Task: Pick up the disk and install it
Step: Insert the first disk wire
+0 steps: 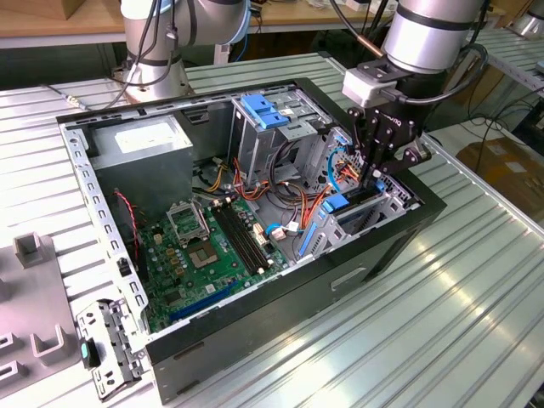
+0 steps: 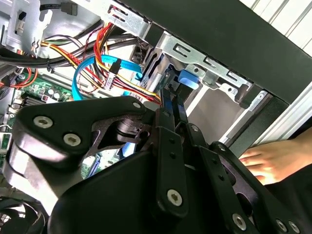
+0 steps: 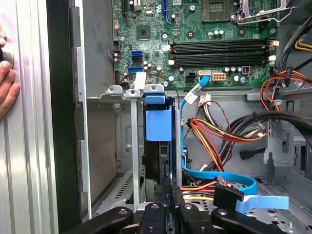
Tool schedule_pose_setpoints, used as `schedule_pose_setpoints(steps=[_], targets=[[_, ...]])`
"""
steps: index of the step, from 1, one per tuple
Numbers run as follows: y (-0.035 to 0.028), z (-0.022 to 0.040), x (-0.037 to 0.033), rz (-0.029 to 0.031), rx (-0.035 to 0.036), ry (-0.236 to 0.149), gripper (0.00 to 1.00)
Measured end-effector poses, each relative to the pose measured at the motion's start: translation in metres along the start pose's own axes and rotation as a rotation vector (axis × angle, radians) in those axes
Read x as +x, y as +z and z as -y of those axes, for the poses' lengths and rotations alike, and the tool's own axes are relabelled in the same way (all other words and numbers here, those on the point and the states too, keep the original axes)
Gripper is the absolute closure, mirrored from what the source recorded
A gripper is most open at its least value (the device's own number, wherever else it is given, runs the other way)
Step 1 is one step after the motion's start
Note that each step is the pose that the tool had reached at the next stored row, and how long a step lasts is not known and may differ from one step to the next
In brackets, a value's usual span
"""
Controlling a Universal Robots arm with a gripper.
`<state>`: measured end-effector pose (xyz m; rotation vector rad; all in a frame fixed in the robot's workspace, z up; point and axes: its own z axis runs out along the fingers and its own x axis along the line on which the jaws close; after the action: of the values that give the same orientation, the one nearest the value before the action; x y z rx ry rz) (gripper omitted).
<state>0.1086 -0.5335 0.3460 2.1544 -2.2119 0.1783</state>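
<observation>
Note the ribbed metal bench (image 1: 442,323) carrying an open computer case (image 1: 280,314) on its side. Find the disk (image 3: 158,129) standing on edge in the drive bay (image 3: 134,146) at the case's corner, clamped at its end by the closed fingers (image 2: 168,131) of the gripper (image 3: 169,192). Expect binding against the bay under any tilt, and snagging on the cables (image 3: 214,141) alongside. Mind the hand (image 3: 6,87) near the case wall

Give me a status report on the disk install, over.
Gripper shut on the disk. Disk on edge in the drive bay, blue carrier showing. Cables close beside the bay; a person's hand outside the case.
</observation>
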Motion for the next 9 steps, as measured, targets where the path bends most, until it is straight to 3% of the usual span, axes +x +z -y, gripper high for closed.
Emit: schedule_pose_setpoints(steps=[9], targets=[[0.0006,-0.0001,0.0008,0.0008,0.0020,-0.018,0.83]])
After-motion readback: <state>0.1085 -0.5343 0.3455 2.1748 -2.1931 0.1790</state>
